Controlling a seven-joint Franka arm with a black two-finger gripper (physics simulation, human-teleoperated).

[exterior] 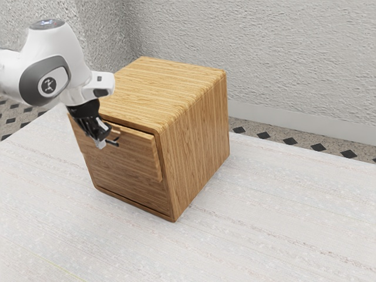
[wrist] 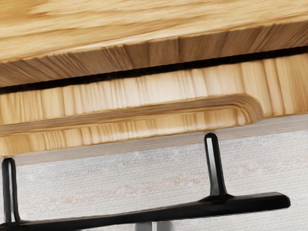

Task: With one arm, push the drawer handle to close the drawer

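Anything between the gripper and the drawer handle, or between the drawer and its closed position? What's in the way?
Nothing visible. The gripper is right at the black handle, and the drawer has just a narrow dark gap to the cabinet.

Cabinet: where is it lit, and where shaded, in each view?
Exterior view: cabinet top bright, drawer front darker; wrist view: top bright, front edge shaded, black gap between cabinet and drawer, pale highlights on the handle.
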